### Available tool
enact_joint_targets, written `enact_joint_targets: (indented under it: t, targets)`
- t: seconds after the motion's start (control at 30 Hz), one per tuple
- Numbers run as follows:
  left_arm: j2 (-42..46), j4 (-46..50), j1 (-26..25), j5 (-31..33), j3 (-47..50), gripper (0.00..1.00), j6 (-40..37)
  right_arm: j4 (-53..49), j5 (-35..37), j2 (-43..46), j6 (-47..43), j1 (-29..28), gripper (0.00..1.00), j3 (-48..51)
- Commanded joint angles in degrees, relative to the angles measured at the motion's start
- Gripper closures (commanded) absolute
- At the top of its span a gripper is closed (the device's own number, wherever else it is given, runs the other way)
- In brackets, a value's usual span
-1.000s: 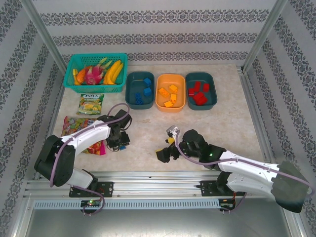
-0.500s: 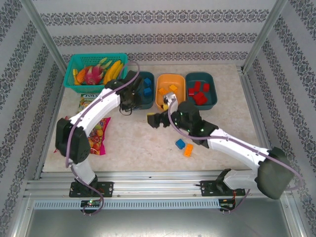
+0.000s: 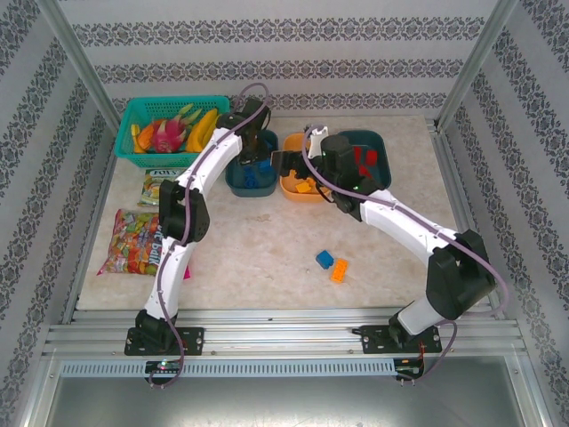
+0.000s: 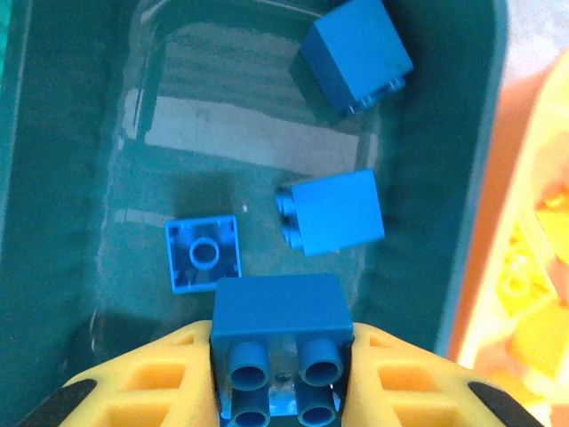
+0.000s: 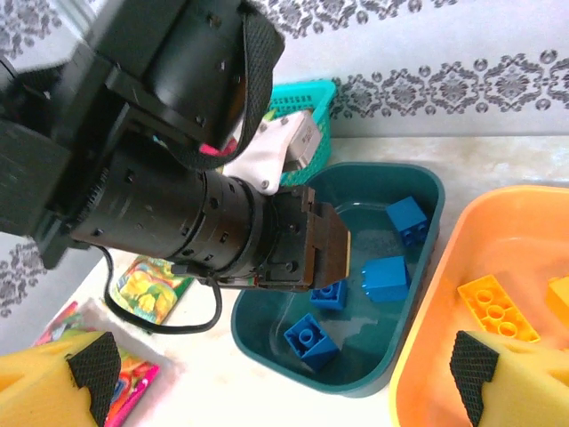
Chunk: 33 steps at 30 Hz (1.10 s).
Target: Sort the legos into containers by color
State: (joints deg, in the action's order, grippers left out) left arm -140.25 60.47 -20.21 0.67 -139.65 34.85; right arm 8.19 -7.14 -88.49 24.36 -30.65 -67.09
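Reaching over the far part of the bench, the left tool pinches a blue brick between its yellow fingers and holds it above the left teal tub. Four loose blue bricks lie on that tub's floor. Just to the right stands the orange tub, with yellow bricks inside. The right tool hangs near that tub's left rim, its fingers spread wide with nothing between them. Farther right, the right teal tub holds red bricks, partly hidden by the right arm. On the near middle of the bench a stray blue brick and an orange brick lie just beside each other, well apart from the tubs. A basket of fruit sits at the far left, with snack packets nearer on the left.
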Motion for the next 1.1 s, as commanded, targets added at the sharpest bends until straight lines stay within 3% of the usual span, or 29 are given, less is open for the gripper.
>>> enact_joint_targets:
  t: [0.0, 0.23, 0.57, 0.87, 1.07]
  targets:
    - [-2.82, -0.80, 2.41, 0.15, -3.24, 0.68, -1.94, -0.39, -1.19, -0.36, 2.47, 1.38, 0.03, -2.24]
    - [-7.04, -7.90, 3.97, -2.25, -4.74, 0.66, -2.93, -1.84, -2.10, 2.27, 2.42, 2.88, 0.03, -0.28]
    - [-9.78, -8.18, 4.57, -3.86, -6.28, 0.61, -1.63, -3.64, -2.51, 5.30, 2.58, 3.67, 0.03, 4.20]
    - [-5.67, -8.66, 4.71, -6.41, -6.35, 0.36, -0.43, -10.51, 0.39, 8.94, -0.59, 3.85, 0.03, 3.81]
    - [2.33, -8.27, 4.49, -8.98, -5.41, 0.30, 1.19, -20.52, 3.30, 13.50, -2.61, 3.85, 0.04, 2.87]
